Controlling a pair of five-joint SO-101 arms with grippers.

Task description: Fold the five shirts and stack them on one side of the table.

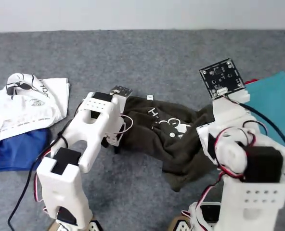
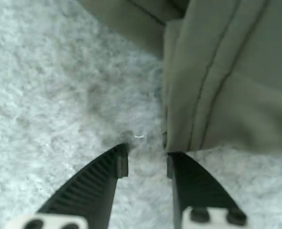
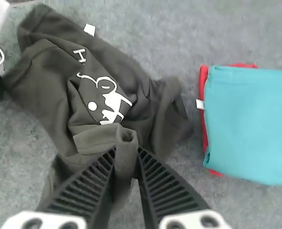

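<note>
R hand (image 3: pixel 126 152) tight round dark shirt (image 3: pixel 45 81) fold.

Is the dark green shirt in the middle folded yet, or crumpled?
Crumpled, not folded: the dark green shirt lies bunched with uneven creases, and the right gripper pinches a ridge of it.

1. The dark olive shirt (image 1: pixel 166 132), white print on its chest, lies crumpled and unfolded at the table's middle, trailing toward 5 o'clock. One fold of it is pinched in the right gripper (image 3: pixel 126 150).
2. The white shirt (image 1: pixel 27 108) lies loosely bunched at 9 o'clock.
3. The blue shirt (image 1: pixel 12 147) lies at 8 o'clock, its upper edge under the white shirt.
4. The teal shirt (image 1: pixel 277 103) lies folded flat at 3 o'clock.
5. The red shirt (image 3: pixel 203 119) lies beneath the teal shirt, with a strip of its edge showing.
</note>
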